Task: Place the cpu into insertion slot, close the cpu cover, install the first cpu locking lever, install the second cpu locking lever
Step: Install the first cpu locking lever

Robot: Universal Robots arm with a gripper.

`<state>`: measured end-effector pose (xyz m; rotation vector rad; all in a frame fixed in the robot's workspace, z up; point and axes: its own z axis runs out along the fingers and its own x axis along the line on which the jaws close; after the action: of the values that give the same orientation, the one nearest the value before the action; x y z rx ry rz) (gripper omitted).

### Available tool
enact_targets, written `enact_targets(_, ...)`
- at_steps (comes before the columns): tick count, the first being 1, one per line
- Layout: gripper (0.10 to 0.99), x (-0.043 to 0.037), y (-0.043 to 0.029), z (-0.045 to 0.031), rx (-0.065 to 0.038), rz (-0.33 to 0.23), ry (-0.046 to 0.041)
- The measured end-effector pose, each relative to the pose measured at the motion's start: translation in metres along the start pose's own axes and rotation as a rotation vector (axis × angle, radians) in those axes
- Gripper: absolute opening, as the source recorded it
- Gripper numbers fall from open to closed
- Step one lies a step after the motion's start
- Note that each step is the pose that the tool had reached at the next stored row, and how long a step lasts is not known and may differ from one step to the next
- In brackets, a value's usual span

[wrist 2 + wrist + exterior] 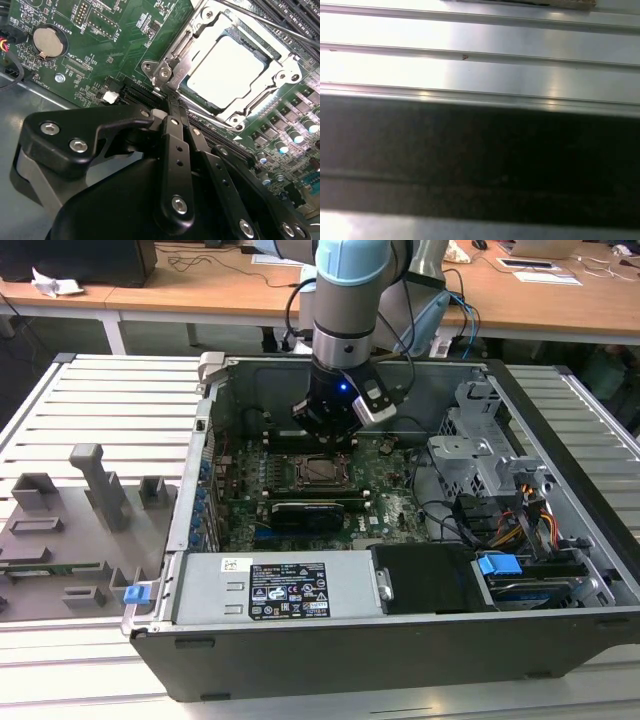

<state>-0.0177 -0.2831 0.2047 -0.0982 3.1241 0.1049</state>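
Note:
The cpu lies flat in the insertion slot, its silver top showing. The cpu cover lies down around it as a metal frame. A thin lever rod runs along the socket's far side. My gripper has its two black fingers pressed together, tips right at the socket's near corner by a screw; I cannot tell whether they touch a lever. In the exterior view the gripper hangs just above the socket inside the open computer case.
A black card sits just in front of the socket. The power supply lies along the case front; the drive cage and cables are on the exterior view's right. A grey fixture tray lies outside. A coin battery is nearby.

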Motion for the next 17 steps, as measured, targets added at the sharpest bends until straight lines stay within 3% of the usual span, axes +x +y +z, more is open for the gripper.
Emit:
enact_targets(11, 0.106, 0.0, 0.0, -0.0004, 0.001, 0.0, 0.0003)
enact_targets(17, 0.106, 0.0, -0.0002, 0.0014, 0.013, 0.0, 0.001)
